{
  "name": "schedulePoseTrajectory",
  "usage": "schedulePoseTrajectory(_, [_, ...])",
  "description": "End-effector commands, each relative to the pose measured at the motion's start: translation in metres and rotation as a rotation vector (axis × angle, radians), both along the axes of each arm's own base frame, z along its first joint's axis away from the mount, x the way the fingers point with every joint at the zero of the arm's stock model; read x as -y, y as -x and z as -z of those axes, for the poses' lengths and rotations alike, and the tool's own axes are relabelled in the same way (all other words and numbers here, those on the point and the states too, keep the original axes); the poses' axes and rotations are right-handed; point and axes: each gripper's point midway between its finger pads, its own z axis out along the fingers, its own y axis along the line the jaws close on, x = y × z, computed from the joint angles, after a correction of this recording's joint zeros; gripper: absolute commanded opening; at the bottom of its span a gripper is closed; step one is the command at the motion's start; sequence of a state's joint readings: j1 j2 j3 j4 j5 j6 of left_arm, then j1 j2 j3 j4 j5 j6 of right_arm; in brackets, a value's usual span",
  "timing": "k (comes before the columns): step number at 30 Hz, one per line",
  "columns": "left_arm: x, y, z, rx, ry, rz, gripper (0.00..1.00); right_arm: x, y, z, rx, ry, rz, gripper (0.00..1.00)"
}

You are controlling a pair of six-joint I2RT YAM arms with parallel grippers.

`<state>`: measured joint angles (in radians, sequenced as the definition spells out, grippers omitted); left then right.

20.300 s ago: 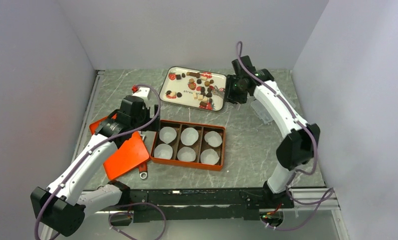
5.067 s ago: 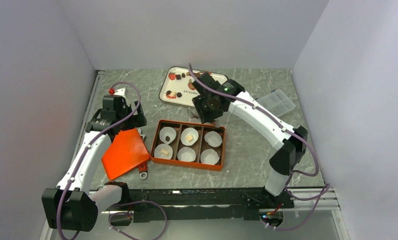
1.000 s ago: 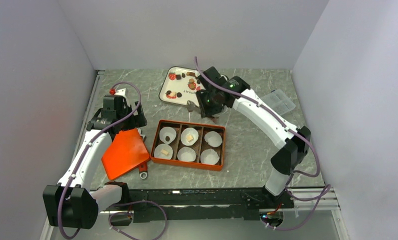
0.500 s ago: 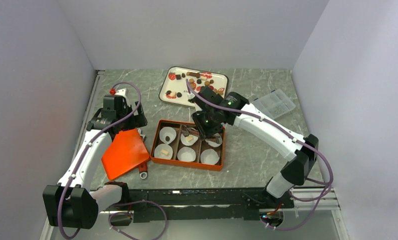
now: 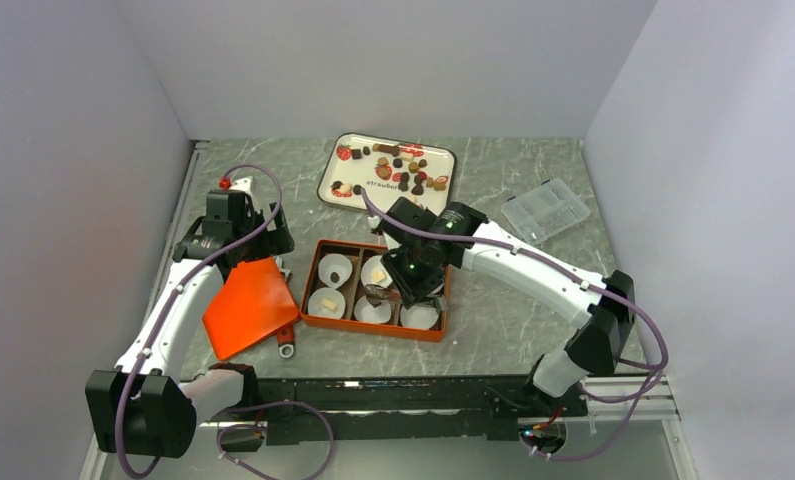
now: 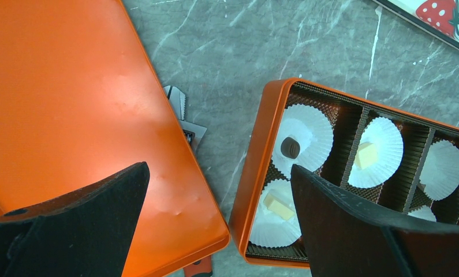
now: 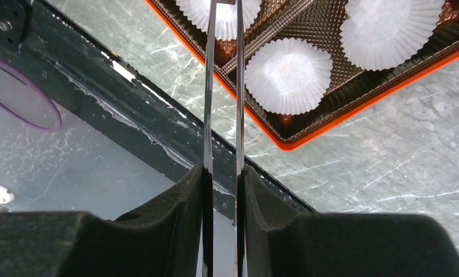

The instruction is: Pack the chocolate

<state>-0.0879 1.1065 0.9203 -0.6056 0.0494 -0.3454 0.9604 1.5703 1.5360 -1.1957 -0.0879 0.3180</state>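
Several pieces of the chocolate (image 5: 403, 175) lie on the white strawberry tray (image 5: 330, 178) at the back. In the orange box (image 5: 368, 327), a dark piece (image 6: 290, 148) and two cream pieces (image 6: 366, 155) (image 6: 279, 206) sit in white paper cups. My right gripper (image 5: 410, 268) (image 7: 222, 173) hangs over the box, shut on metal tongs (image 7: 208, 86). The tong tips (image 5: 378, 293) reach a middle cup; what they pinch I cannot make out. My left gripper (image 5: 235, 225) (image 6: 218, 173) stands open above the gap between lid and box, holding nothing.
An orange lid (image 5: 248, 305) (image 6: 71, 115) lies left of the box, with a red-handled tool (image 5: 286, 345) (image 6: 181, 109) poking out beneath it. A clear plastic case (image 5: 545, 210) rests at the back right. A black rail (image 7: 129, 133) runs along the near table edge.
My right arm has swung from the tray's edge toward me, carrying the tongs over the box's middle cups. The left arm has moved only slightly.
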Motion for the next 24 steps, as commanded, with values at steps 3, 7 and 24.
schedulePoseTrajectory(3, [0.0, -0.006, -0.009, 0.043, 0.013, -0.003, 0.99, 0.0, 0.01, -0.008, 0.009, -0.033, -0.029, 0.29])
schedulePoseTrajectory(7, [0.0, -0.006, -0.009, 0.04, 0.011, -0.001, 0.99, -0.001, 0.008, -0.004, 0.012, -0.022, -0.029, 0.33])
schedulePoseTrajectory(24, [0.001, -0.005, -0.009, 0.044, 0.013, 0.003, 0.99, -0.017, -0.028, -0.028, 0.119, -0.08, 0.048, 0.46])
